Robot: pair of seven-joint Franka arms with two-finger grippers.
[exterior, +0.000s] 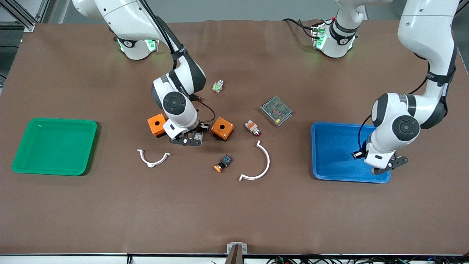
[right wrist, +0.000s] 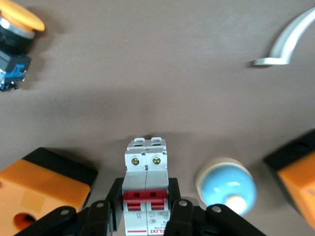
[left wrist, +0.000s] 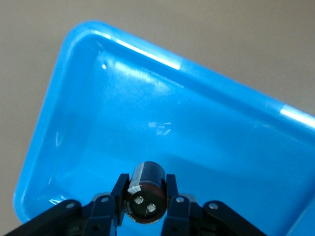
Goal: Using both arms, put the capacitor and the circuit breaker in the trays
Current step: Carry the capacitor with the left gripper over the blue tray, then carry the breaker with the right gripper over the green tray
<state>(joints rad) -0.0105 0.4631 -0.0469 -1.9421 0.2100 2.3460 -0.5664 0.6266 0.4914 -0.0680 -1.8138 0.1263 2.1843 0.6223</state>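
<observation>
The brown table (exterior: 234, 212) lies bare along its edge nearest the front camera. The green tray (exterior: 55, 146) sits at the right arm's end, the blue tray (exterior: 331, 154) at the left arm's end. The left gripper (exterior: 389, 167) hangs over the blue tray's corner, shut on the capacitor (left wrist: 146, 191), whose grey two-pin end faces the wrist camera; that view shows it best. The right gripper (exterior: 190, 138), between two orange boxes (exterior: 222, 128), clamps the circuit breaker (right wrist: 145, 184), long axis along the fingers, red levers up. Its wrist view alone shows a pale blue round cap (right wrist: 226, 186) just beside the circuit breaker.
</observation>
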